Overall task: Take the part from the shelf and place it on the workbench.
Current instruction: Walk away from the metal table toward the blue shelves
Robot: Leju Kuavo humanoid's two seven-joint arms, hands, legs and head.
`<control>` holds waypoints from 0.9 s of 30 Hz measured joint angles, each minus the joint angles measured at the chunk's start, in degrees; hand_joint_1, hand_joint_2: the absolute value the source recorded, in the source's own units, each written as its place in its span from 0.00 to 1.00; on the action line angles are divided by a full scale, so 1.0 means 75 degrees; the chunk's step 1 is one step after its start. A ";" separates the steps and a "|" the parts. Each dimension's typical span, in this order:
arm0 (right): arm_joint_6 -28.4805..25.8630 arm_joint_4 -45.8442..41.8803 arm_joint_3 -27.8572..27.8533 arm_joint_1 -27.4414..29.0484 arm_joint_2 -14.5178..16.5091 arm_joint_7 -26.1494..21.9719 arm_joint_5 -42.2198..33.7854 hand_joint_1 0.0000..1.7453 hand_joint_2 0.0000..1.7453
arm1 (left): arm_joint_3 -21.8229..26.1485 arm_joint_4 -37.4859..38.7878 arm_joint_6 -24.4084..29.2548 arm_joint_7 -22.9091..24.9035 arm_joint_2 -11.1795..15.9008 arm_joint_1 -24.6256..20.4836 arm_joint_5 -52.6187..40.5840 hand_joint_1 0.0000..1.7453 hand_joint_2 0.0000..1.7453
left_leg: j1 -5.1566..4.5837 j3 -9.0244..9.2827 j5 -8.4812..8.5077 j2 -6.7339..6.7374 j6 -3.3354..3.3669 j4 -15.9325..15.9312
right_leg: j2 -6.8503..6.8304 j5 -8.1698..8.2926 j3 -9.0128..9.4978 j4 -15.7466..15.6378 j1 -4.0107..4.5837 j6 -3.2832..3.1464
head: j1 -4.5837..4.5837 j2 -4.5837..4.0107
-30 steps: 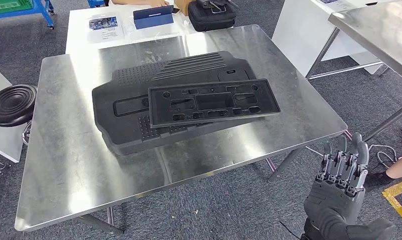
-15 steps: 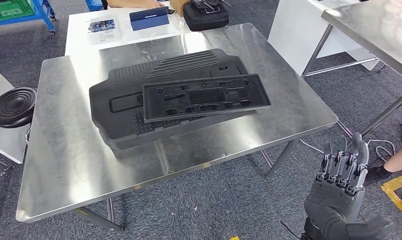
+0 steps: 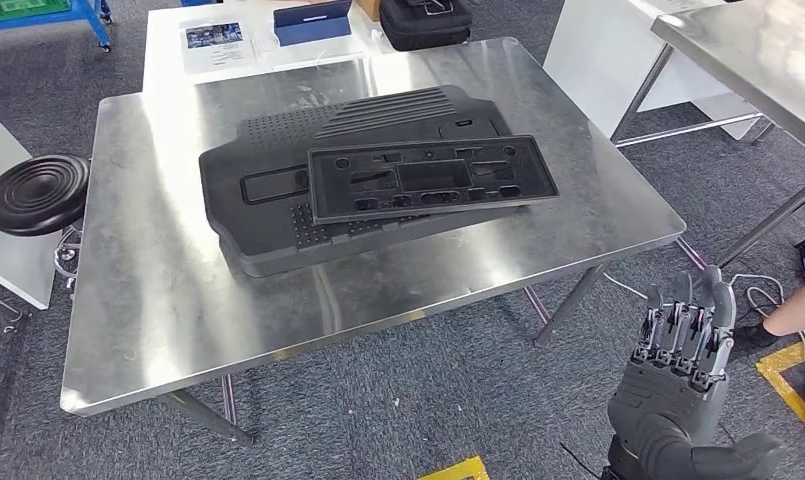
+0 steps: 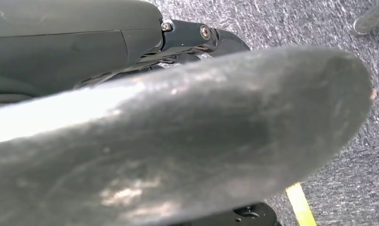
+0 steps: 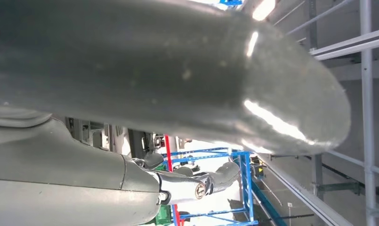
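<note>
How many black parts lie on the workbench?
2: a large panel flat on the workbench, and a smaller tray stacked on the panel's right half. More could be hidden beneath.

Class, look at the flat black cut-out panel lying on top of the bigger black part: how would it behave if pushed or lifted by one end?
The cut-out panel looks thin, probably light. It rests askew on the larger black part, so a push would likely slide it off. Its many openings suggest some flex.

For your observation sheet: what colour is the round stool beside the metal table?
Black stool, clearest in the head view.
</note>
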 joint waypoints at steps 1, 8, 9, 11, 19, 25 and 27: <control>-0.0003 -0.0002 0.0000 -0.0008 0.0000 -0.0001 0.0000 0.00 0.00 | 0.0000 0.0000 0.0000 -0.0004 -0.0002 -0.0001 -0.0001 0.00 0.00 | -0.0007 -0.0009 0.0033 -0.0002 -0.0035 -0.0004 | 0.0001 0.0111 0.0242 -0.0434 0.0028 -0.0031 | -0.0005 0.0000; -0.0067 -0.0009 0.0000 -0.0039 0.0005 -0.0010 -0.0058 0.00 0.00 | 0.0000 0.0000 -0.0001 -0.0026 -0.0011 0.0008 -0.0018 0.00 0.00 | 0.0023 -0.0272 -0.0425 0.0018 -0.0333 0.0545 | -0.0012 0.0525 0.0290 -0.0849 -0.0036 -0.0389 | -0.0064 0.0000; -0.0085 -0.0008 -0.0001 -0.0041 0.0009 -0.0016 -0.0072 0.00 0.00 | 0.0000 0.0000 -0.0002 -0.0026 -0.0011 0.0009 -0.0020 0.00 0.00 | 0.0022 -0.0432 -0.0752 0.0020 -0.0353 0.1025 | -0.0018 0.0560 0.0245 -0.0846 -0.0026 -0.0414 | -0.0068 0.0000; -0.0109 -0.0004 -0.0001 -0.0042 0.0018 -0.0023 -0.0093 0.00 0.00 | 0.0000 0.0000 -0.0003 -0.0026 -0.0011 0.0014 -0.0023 0.00 0.00 | 0.0034 -0.0631 -0.1135 0.0023 -0.0396 0.1801 | -0.0029 0.0609 0.0169 -0.0819 -0.0013 -0.0417 | -0.0072 0.0000; -0.0231 0.0003 -0.0004 -0.0042 0.0023 -0.0023 -0.0061 0.00 0.00 | 0.0003 0.0000 -0.0008 -0.0026 0.0005 -0.0006 -0.0021 0.00 0.00 | 0.0024 0.0534 -0.0442 0.0005 -0.0253 0.0008 | -0.0011 0.0660 -0.0081 -0.0552 0.0020 -0.0167 | -0.0059 0.0000; -0.0249 0.0004 -0.0007 -0.0039 0.0026 -0.0022 -0.0058 0.00 0.00 | 0.0006 0.0000 -0.0010 -0.0028 0.0009 -0.0024 -0.0020 0.00 0.00 | 0.0044 0.0240 -0.0174 0.0033 0.0048 -0.0043 | 0.0006 -0.0249 -0.0940 0.1152 -0.0009 -0.0161 | -0.0025 0.0000; -0.0250 0.0007 -0.0007 -0.0037 0.0025 -0.0022 -0.0058 0.00 0.00 | 0.0006 0.0000 -0.0014 -0.0031 0.0004 -0.0021 -0.0020 0.00 0.00 | 0.0040 0.0113 -0.0088 0.0042 0.0038 -0.0041 | 0.0005 -0.0443 -0.1091 0.1656 -0.0011 -0.0109 | -0.0025 0.0000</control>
